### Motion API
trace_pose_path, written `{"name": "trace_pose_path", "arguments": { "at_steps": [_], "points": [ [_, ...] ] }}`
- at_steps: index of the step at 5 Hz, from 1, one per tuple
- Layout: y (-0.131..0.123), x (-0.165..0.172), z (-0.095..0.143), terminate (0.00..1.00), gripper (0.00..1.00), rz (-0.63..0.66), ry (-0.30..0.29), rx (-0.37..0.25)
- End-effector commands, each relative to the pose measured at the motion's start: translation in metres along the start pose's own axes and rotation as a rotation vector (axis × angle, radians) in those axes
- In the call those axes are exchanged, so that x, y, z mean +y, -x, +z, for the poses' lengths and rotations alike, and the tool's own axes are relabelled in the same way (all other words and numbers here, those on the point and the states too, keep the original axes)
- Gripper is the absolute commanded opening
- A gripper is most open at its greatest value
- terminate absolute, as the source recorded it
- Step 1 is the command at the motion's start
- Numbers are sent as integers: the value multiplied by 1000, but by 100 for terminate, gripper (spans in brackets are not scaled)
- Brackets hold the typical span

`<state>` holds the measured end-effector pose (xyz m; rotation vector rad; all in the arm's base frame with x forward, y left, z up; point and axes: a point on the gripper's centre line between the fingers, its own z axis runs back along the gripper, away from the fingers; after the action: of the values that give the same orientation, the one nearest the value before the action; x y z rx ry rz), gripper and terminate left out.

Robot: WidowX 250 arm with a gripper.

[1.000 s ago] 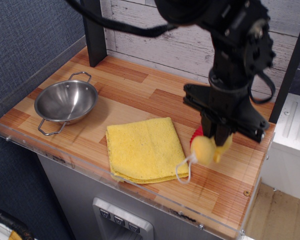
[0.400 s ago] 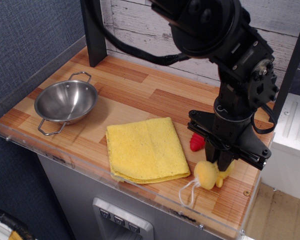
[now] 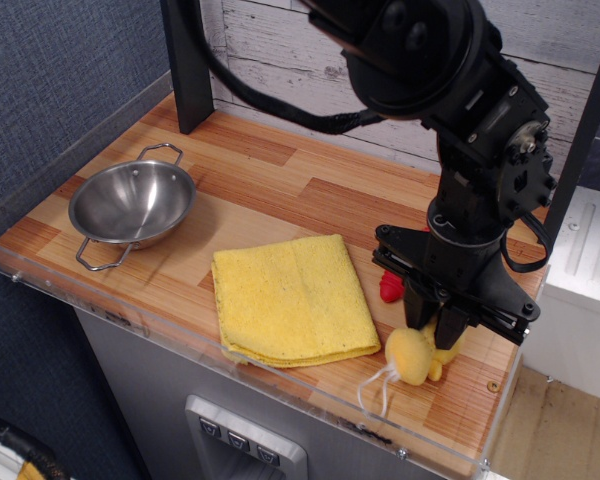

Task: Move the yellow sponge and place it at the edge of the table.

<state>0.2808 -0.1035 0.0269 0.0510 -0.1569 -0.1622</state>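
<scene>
Yellow sponge lies on the table directly under the claw, near the front edge; string loop trails forward-left of it. Jaw state: cannot tell, tips hidden behind the body. Sponge looks light, squashy, non-slip; best pinched across the waist between its two blobs.

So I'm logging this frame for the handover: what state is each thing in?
yellow sponge: resting on the table near its front edge, string trailing forward.
gripper: directly over the sponge; open or shut unclear.
yellow cloth: folded flat.
steel bowl: upright, empty.
red item: half hidden behind the gripper.
</scene>
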Motion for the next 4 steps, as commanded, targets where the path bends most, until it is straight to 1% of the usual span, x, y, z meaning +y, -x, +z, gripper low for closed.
{"name": "trace_pose_path", "arguments": {
  "at_steps": [1, 2, 3, 4],
  "points": [
    [-5, 7, 18, 0, 100, 9, -7, -51],
    [-7, 9, 26, 0, 100, 19, 4, -66],
    [-14, 18, 56, 0, 100, 60, 21, -136],
    [-19, 27, 88, 0, 100, 97, 17, -205]
  ]
}}
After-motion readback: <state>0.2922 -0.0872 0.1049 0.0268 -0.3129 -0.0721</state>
